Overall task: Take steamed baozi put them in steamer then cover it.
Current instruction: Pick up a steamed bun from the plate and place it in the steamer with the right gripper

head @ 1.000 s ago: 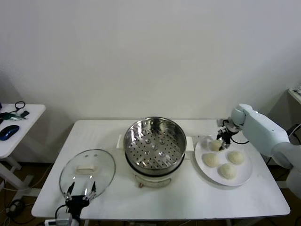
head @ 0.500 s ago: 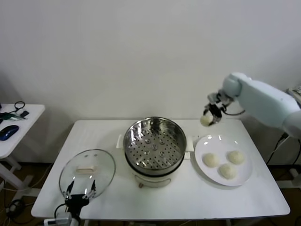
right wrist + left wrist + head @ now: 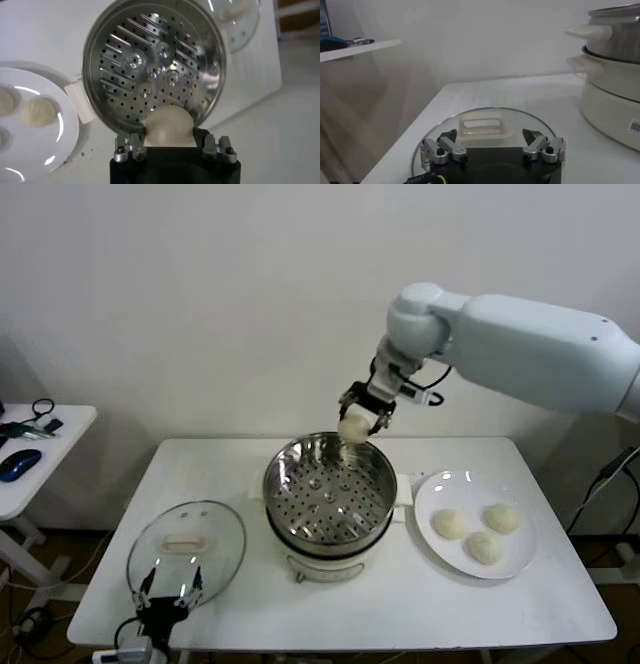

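My right gripper [image 3: 358, 418] is shut on one cream-white baozi [image 3: 354, 427], holding it in the air above the far rim of the steamer [image 3: 328, 494]. In the right wrist view that baozi [image 3: 168, 126] fills the gap between the jaws, with the steamer's perforated tray [image 3: 155, 62] below it, holding nothing. Three more baozi [image 3: 450, 524] lie on the white plate [image 3: 520, 562] to the right of the steamer. The glass cover [image 3: 186, 549] with its cream handle [image 3: 482, 125] lies flat on the table at the front left. My left gripper [image 3: 492, 142] hangs open just at the cover's near edge.
A small side table [image 3: 40, 454] with a mouse and cables stands far left. The steamer's white side handle [image 3: 587, 32] and base rise to the right of the left gripper. Bare tabletop [image 3: 400, 604] runs along the front edge.
The right arm lifted one baozi off the plate and swung it leftward and up to above the steamer's far rim. The left arm has not moved.
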`<state>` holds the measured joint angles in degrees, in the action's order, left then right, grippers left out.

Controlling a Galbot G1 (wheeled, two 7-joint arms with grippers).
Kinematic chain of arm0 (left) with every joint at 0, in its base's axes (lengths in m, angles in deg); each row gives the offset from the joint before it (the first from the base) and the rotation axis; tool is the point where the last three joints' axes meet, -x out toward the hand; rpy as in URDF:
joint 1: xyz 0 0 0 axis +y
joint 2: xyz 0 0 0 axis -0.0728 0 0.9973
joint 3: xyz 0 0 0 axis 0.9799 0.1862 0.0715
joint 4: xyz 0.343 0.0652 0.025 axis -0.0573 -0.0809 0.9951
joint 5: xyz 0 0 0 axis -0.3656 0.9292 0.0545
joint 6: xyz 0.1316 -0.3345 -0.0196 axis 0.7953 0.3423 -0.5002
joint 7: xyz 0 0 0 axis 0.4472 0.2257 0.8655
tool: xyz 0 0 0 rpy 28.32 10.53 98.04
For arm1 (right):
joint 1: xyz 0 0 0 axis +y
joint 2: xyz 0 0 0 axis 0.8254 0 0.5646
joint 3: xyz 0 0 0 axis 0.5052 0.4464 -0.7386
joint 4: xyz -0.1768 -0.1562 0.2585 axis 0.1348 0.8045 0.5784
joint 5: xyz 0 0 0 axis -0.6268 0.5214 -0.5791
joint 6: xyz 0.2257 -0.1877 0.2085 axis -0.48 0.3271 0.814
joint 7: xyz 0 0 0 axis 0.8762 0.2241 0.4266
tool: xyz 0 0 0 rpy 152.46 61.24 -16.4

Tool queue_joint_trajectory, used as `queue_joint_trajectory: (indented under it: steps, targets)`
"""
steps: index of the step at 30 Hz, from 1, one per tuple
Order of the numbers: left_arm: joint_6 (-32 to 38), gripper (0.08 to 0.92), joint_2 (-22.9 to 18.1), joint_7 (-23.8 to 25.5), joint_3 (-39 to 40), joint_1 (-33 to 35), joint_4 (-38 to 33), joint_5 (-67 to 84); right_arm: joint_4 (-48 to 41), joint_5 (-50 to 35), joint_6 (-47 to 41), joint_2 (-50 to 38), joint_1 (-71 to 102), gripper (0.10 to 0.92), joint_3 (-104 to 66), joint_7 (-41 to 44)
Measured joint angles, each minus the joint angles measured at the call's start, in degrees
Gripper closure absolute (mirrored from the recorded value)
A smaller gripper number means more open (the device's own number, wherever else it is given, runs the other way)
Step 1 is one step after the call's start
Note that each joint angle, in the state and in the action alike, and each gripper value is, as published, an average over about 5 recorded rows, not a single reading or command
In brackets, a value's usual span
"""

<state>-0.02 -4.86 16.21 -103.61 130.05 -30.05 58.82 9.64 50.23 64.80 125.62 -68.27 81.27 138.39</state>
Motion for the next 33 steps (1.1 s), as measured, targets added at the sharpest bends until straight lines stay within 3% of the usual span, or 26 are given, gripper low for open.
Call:
queue_joint_trajectory:
  steps: [13,27,33]
  targets:
    - [0.49,0.177,-0.45,-0.62,0.06,-0.24,1.22,-0.77,-10.09,13.38,6.18,7.46,12.10,0.380,-3.75,-5.00]
    - [1.08,0.177,-0.79,-1.01,-0.04,0.30,1.31,-0.54,-18.40,14.76,7.97,12.40,16.04,0.377,-3.96,-3.84]
    - [1.16,0.177,-0.81,-1.03,0.08,0.51,1.49,-0.56,-19.44,12.31,8.16,12.52,15.77,0.261,-3.15,-3.00]
